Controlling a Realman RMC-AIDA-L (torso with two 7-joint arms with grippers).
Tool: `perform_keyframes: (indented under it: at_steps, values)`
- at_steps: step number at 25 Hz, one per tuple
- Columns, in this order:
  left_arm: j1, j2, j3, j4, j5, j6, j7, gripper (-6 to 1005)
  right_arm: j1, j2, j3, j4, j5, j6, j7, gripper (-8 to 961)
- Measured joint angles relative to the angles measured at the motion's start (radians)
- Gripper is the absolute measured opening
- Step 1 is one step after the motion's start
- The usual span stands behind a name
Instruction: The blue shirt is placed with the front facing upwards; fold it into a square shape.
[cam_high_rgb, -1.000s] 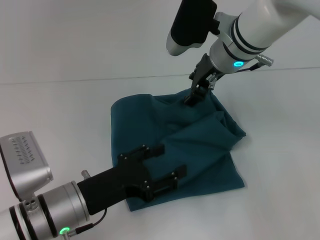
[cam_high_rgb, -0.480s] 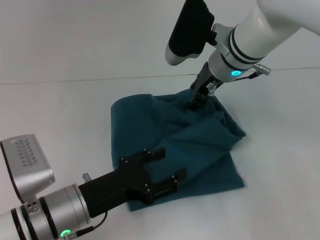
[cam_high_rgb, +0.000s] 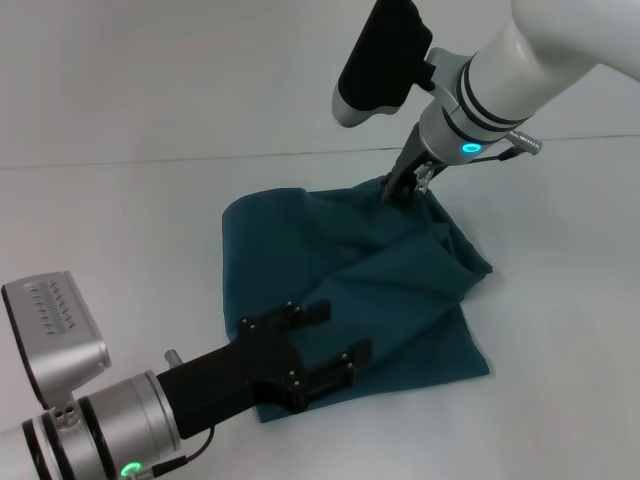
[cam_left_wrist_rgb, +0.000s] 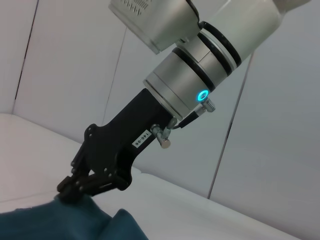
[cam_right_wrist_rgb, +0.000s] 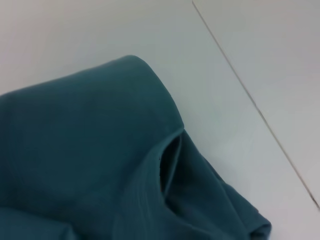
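The blue shirt (cam_high_rgb: 380, 280) lies crumpled and partly folded on the white table, plain teal side up, with no print showing. My right gripper (cam_high_rgb: 399, 190) is at the shirt's far edge, its fingers closed on a raised pinch of fabric; the left wrist view shows this gripper (cam_left_wrist_rgb: 75, 187) holding a peak of the shirt (cam_left_wrist_rgb: 85, 220). My left gripper (cam_high_rgb: 345, 328) hovers open over the shirt's near edge, with nothing between its fingers. The right wrist view shows the shirt (cam_right_wrist_rgb: 75, 150) and a sleeve opening (cam_right_wrist_rgb: 170, 165).
The white table (cam_high_rgb: 120, 230) surrounds the shirt on all sides. A seam line (cam_high_rgb: 150, 160) runs across the surface behind the shirt. No other objects are in view.
My right gripper has shifted slightly down and toward the shirt's far edge, staying on the fabric. My left gripper has stayed in place, still open.
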Motion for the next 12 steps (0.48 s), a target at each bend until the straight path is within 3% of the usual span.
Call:
perform_keyframes:
  at_steps: [4,12]
  values:
    - [0.0,0.0,0.0,0.004,0.0,0.0,0.0,718,-0.006,-0.003,0.006,-0.004,-0.034,0.003,0.03,0]
    - [-0.001,0.002,-0.003,0.013,0.0,0.0,0.001,719,-0.053,-0.012,0.008,-0.082,-0.036,0.01,0.086,15]
